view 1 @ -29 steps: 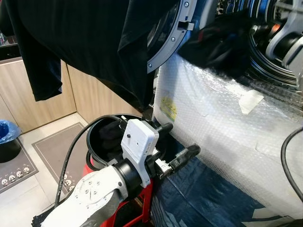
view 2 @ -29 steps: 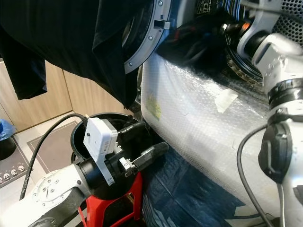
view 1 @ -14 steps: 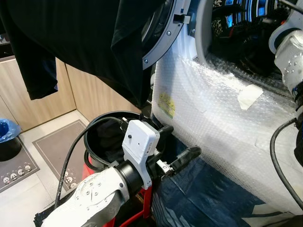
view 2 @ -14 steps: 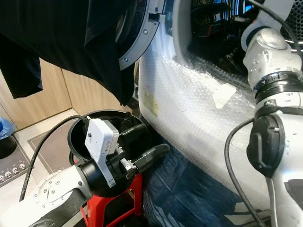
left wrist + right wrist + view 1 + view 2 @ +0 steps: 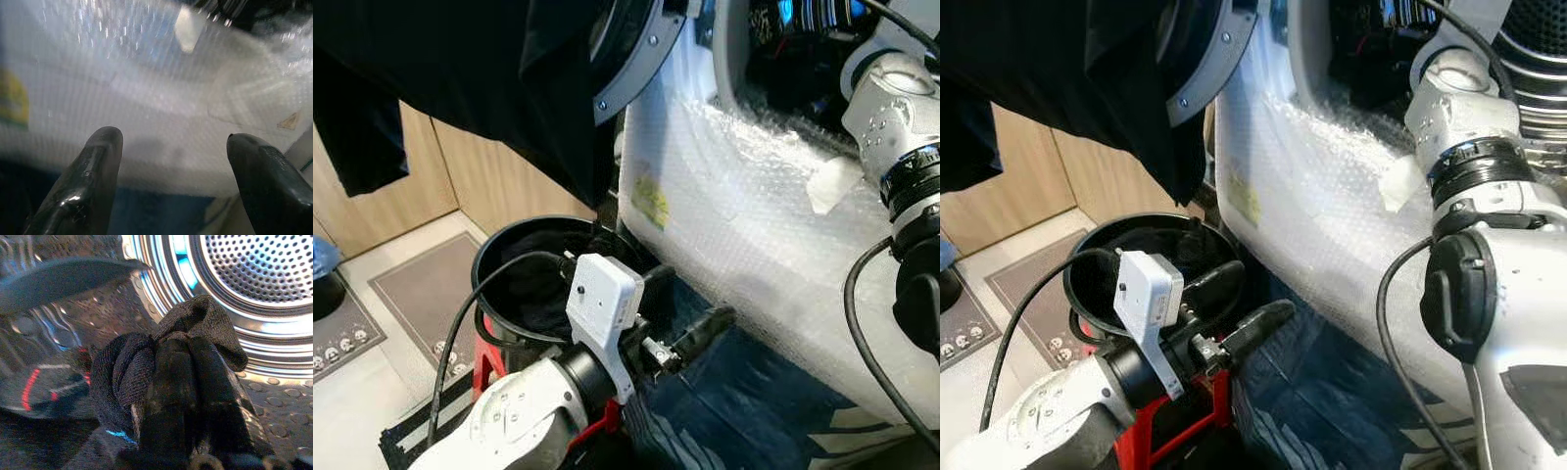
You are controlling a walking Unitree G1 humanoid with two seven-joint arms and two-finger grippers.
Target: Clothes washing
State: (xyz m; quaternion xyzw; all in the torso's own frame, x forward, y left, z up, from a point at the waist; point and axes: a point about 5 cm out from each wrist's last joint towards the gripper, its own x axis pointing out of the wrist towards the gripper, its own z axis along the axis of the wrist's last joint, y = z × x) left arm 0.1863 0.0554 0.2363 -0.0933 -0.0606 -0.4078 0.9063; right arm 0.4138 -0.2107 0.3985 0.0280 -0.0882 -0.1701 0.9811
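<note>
My right arm (image 5: 901,117) reaches into the washing machine's opening. Its gripper (image 5: 188,352) is shut on a dark knitted cloth (image 5: 117,377), held inside the shiny perforated drum (image 5: 254,269). My left gripper (image 5: 690,296) stands open and holds nothing, between a black bucket (image 5: 524,269) and the bubble-wrapped washer front (image 5: 754,215). In the left wrist view its two fingers (image 5: 93,166) point at that bubble wrap. Dark clothes lie in the bucket. A large black garment (image 5: 489,78) hangs over the open washer door (image 5: 636,59).
The bucket sits on a red stool (image 5: 487,360). A blue tarp (image 5: 744,401) covers the floor under the washer. Wooden cabinets (image 5: 440,166) and a grey floor mat (image 5: 411,294) lie to the left. A black cable (image 5: 460,333) loops over my left arm.
My right arm has moved and now holds the dark cloth inside the drum. The view has shifted. My left gripper stays open by the bucket.
</note>
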